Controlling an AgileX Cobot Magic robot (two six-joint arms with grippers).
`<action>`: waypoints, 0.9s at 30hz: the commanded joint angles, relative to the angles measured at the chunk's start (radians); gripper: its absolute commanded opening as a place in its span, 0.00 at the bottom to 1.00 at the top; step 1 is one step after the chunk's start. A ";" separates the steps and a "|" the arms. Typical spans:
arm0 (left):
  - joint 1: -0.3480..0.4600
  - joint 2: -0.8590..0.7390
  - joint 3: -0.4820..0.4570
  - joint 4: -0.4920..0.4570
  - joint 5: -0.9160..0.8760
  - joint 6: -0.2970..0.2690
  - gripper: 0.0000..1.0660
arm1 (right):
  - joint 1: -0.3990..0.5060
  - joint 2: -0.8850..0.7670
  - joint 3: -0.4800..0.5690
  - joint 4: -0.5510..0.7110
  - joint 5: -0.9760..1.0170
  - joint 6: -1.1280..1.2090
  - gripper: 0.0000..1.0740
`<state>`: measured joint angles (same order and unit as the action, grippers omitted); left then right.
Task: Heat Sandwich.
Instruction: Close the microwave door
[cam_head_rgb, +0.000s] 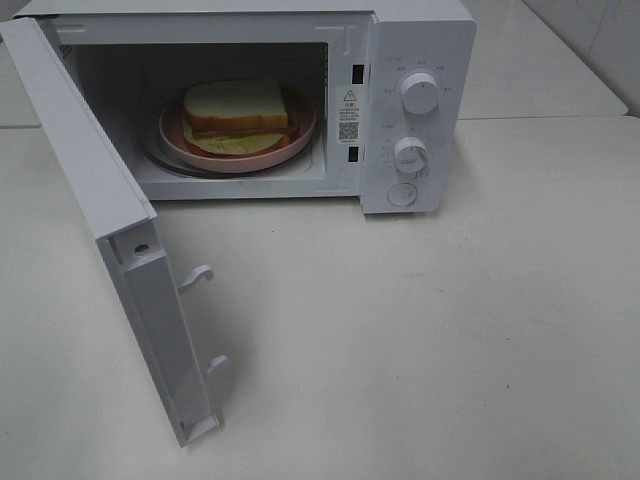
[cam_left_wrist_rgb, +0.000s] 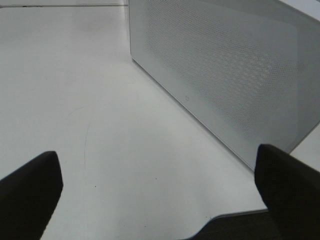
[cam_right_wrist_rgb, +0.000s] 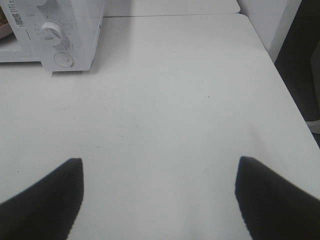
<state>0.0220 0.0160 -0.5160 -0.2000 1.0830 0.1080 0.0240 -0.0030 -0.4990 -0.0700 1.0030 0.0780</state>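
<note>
Sandwich (cam_head_rgb: 237, 108) on pink plate (cam_head_rgb: 240, 163) inside open microwave (cam_head_rgb: 420, 45).
QR label (cam_head_rgb: 348, 129) at plate's three o'clock, print unreadable; left gripper (cam_left_wrist_rgb: 157, 167) and right gripper (cam_right_wrist_rgb: 160, 172) wide, empty.

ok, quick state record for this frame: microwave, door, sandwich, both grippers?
microwave: white, standing on the table
door: swung wide open
sandwich: inside the microwave, lying on the pink plate
left gripper: open, empty, near the door's outer face
right gripper: open, empty, over the table, apart from the microwave
stage: sandwich loaded, door not yet closed
</note>
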 joint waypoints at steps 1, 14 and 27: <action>-0.004 -0.004 0.001 -0.001 -0.007 -0.001 0.91 | -0.009 -0.028 0.000 0.003 -0.008 -0.002 0.71; -0.004 -0.004 0.001 -0.001 -0.007 -0.001 0.91 | -0.009 -0.028 0.000 0.001 -0.008 0.001 0.71; -0.004 -0.004 0.001 -0.002 -0.007 -0.002 0.91 | -0.009 -0.028 0.000 0.001 -0.008 0.001 0.71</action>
<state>0.0220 0.0160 -0.5160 -0.2000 1.0830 0.1080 0.0240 -0.0030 -0.4990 -0.0700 1.0030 0.0790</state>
